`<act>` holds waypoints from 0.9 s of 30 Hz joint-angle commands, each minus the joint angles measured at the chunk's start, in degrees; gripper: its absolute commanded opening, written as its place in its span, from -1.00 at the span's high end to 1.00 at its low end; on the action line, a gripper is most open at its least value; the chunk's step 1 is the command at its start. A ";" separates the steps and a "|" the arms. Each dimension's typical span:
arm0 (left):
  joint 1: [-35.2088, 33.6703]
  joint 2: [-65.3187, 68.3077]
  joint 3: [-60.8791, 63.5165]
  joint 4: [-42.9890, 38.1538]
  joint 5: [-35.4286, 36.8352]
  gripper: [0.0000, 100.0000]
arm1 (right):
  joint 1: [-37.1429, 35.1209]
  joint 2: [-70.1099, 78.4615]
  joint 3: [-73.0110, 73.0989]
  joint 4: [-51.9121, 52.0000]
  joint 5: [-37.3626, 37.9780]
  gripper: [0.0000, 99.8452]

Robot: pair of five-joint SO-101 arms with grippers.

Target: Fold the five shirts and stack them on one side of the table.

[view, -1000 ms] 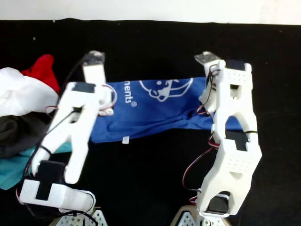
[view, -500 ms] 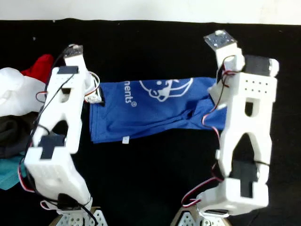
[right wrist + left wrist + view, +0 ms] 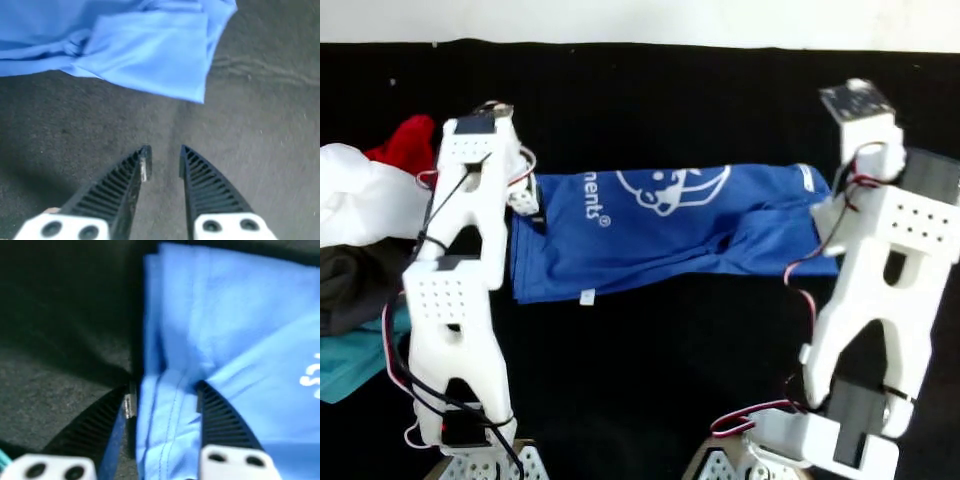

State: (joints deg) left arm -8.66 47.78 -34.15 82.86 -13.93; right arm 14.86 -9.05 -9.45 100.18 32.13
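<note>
bench (image 3: 650,380): black, carrying everything

blue shirt (image 3: 660,230): lies across the middle of the bench as a long strip, already folded lengthwise, white print facing up, its right end rumpled and layered

right arm (image 3: 880,280): white, standing beside the right end of the blue shirt

left arm (image 3: 455,290): white, reaching out over the shirt's left end

pile (image 3: 360,250): unfolded shirts heaped at the bench's left edge, just beside the left arm, with white on top, red behind, dark grey and teal underneath

left jaws: spread, set astride the left hem of the blue shirt, with a ridge of cloth gathered between them but not pinched

right jaws: a little apart with nothing between them, over bare bench just past the shirt's right corner

step in hand: likely the crosswise fold of the first shirt, with the left jaws placed to take the hem; nothing is stacked yet

next move: it calls for the left jaws to press together on every layer of the hem, then lift and carry that end over toward the right, while the right end is kept from sliding

risk: a shallow bite may catch only the top layer and open the lengthwise fold
</note>
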 commanded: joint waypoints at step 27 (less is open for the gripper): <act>22.37 -10.59 -29.93 18.02 -2.73 0.98 | 26.77 -18.86 69.93 -55.60 0.26 0.99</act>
State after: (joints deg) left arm 4.44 45.93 -63.16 100.53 -17.36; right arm 38.59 -25.93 56.66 49.98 32.13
